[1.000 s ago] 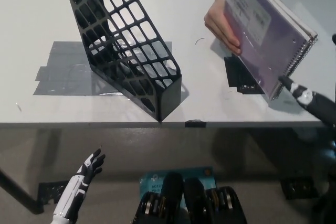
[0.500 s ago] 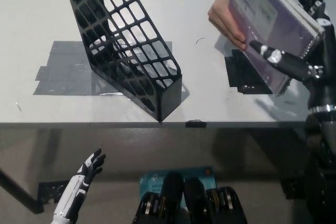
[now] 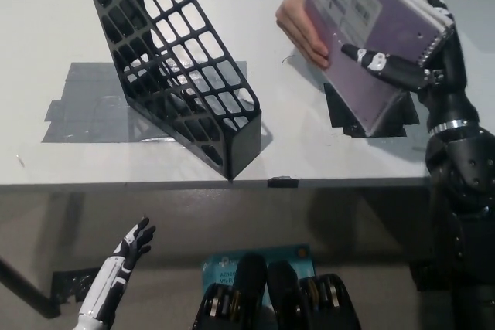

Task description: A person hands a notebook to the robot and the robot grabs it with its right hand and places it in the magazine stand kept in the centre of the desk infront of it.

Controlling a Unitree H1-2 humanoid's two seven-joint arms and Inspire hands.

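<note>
The notebook (image 3: 379, 32) tilts above the desk's (image 3: 309, 152) far right, a person's hand (image 3: 300, 27) holding its left edge, the right hand (image 3: 421, 44) open around its spiral side. Open desk separates it from the magazine stand (image 3: 174, 67). The left hand (image 3: 128, 256) hangs released, low left.

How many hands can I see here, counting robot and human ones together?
3. The robot's white left hand hangs open at lower left below the desk edge; its black right hand is open around the notebook at upper right; a person's hand holds that notebook's other side.
</note>
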